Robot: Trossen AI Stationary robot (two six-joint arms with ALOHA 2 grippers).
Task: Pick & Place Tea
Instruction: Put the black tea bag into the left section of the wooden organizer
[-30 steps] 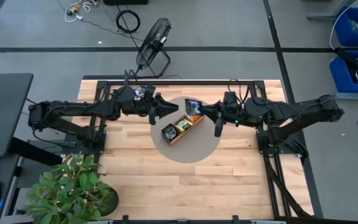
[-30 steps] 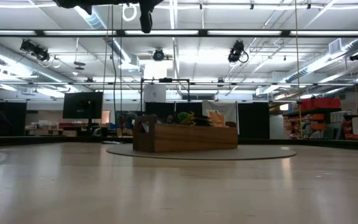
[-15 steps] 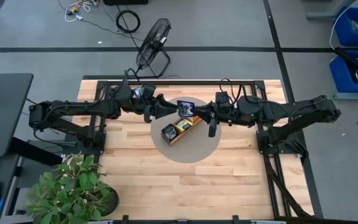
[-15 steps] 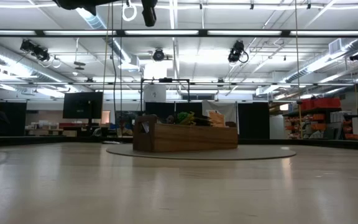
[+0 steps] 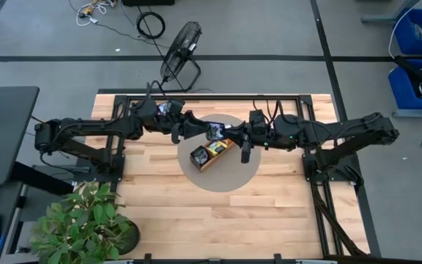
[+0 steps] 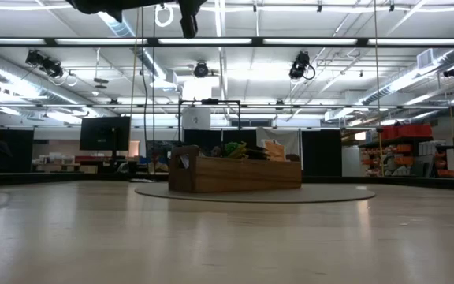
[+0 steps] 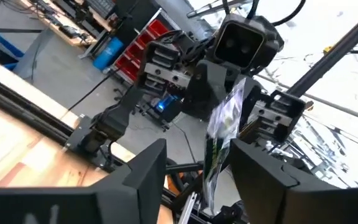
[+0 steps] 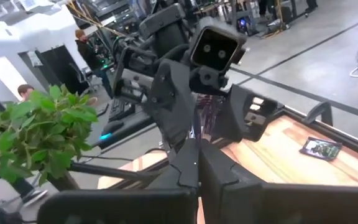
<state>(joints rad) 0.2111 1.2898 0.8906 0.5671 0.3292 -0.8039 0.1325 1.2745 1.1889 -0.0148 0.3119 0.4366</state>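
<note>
Green tea packet [image 5: 215, 131] hangs mid-frame above the wooden tray [image 5: 212, 153], pinched by the closed right gripper [image 5: 226, 132]; left gripper [image 5: 198, 128] half open, closing on it. Left should close on the packet first, then right lets go.

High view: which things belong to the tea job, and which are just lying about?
Job: tea packet in the right gripper, left gripper half open beside it, packets in the wooden tray.
Lying about: potted plant, floor fan, blue bins, cables.
</note>
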